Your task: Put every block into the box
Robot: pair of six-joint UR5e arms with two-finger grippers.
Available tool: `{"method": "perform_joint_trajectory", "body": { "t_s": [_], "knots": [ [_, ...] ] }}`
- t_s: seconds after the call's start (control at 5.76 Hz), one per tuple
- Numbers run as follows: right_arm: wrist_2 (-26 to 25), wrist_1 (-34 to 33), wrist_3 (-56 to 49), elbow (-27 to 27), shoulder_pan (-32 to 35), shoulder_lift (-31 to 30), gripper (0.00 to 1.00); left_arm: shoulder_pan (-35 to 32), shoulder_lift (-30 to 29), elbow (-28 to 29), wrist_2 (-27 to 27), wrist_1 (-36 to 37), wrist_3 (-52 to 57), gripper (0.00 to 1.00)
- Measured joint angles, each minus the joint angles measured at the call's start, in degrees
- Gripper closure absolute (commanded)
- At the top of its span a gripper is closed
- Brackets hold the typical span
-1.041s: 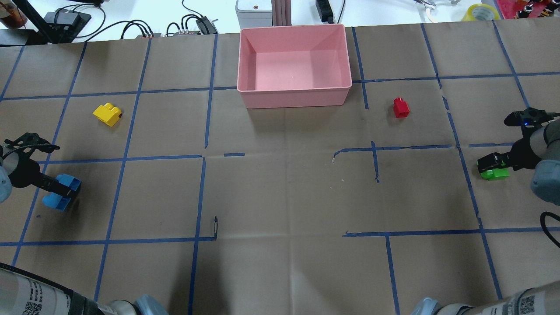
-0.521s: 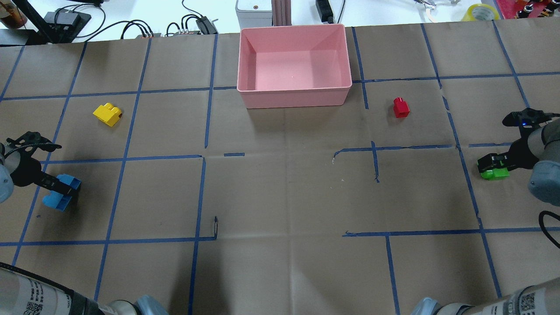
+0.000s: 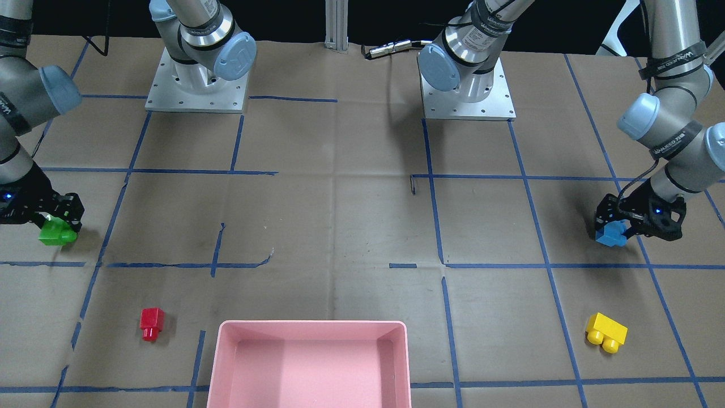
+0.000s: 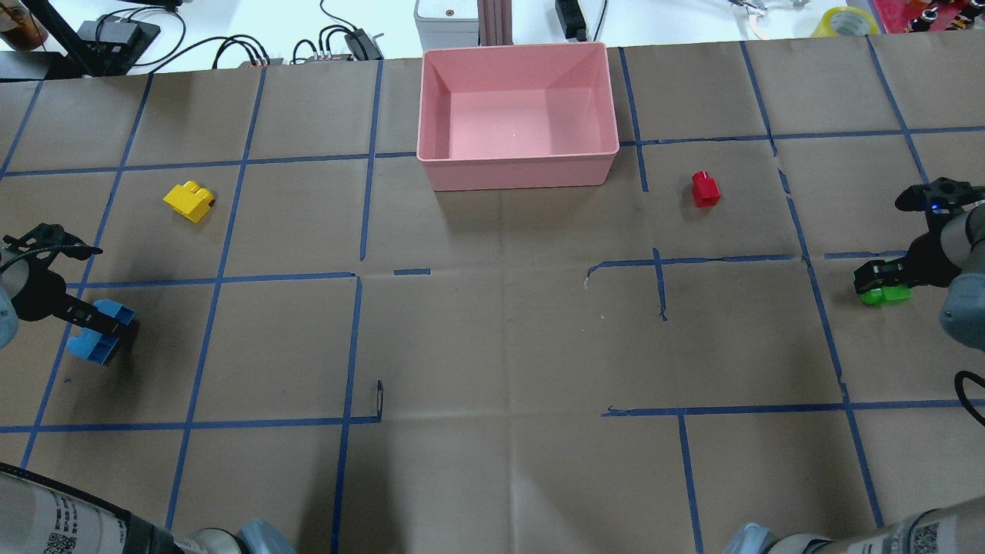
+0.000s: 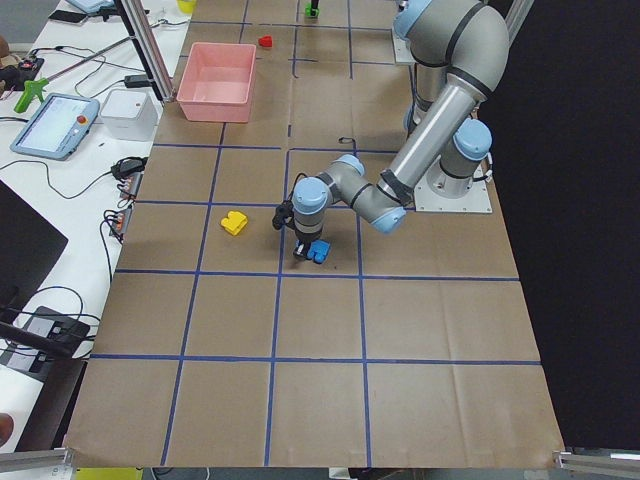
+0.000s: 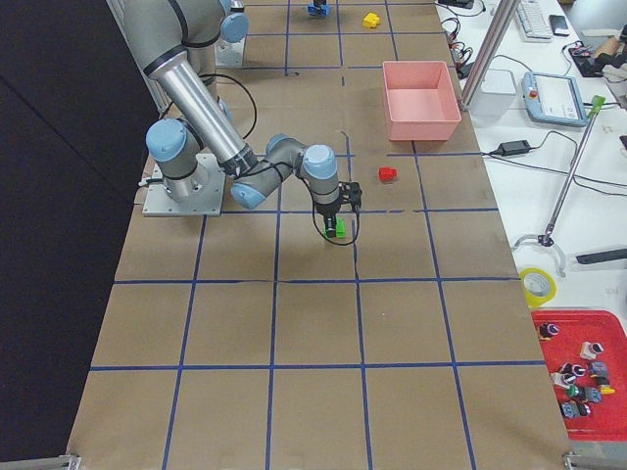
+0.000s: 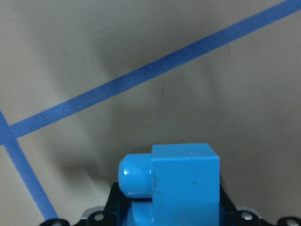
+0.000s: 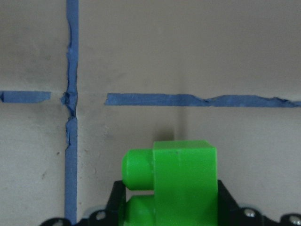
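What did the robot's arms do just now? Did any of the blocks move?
The left tool, shut on the blue block, carried it a little outward to the left. The right tool, shut on the green block, carried it a little outward to the right. Both were newly grabbed; nothing was let go. The yellow block, red block and pink box stayed put.

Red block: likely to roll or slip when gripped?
Probably rigid: the red block looks like hard moulded plastic. Unlikely to roll: it seems to lie on a flat side, stud sideways. Small, likely light, so an off-centre finger may skid it across the paper.
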Motion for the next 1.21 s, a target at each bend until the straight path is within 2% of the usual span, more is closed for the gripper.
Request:
{"method": "perform_joint_trajectory", "body": {
  "t_s": [0.17,0.35,0.52,0.69,0.87,1.04,1.21],
  "knots": [
    [0.2,6.3,0.2,-3.9,1.0,-3.3,0.94,-0.1,1.8,2.6,-0.6,-1.1,-1.0,0.57],
    [1.8,13.9,0.4,-9.2,4.2,-5.5,0.94,-0.7,5.6,6.6,-0.6,-6.2,-1.9,0.57],
    [7.2,18.8,0.3,-14.5,9.7,-5.6,0.95,-2.1,9.4,12.3,-0.3,-15.9,-4.9,0.57],
    [13.8,20.1,0.2,-18.9,16.5,-3.7,0.95,-3.8,11.1,18.4,-0.2,-24.9,-10.5,0.57],
    [18.9,19.3,0.4,-24.2,23.7,0.3,0.95,-6.1,11.1,23.0,-0.2,-30.5,-17.3,0.57],
    [22.0,18.3,0.9,-32.4,31.0,6.7,0.95,-8.8,10.8,25.2,-0.5,-32.7,-24.1,0.57],
    [22.9,17.8,2.3,-40.8,37.0,13.7,0.9,-11.7,10.0,26.0,-0.9,-33.2,-30.0,0.57]
  ]
}}
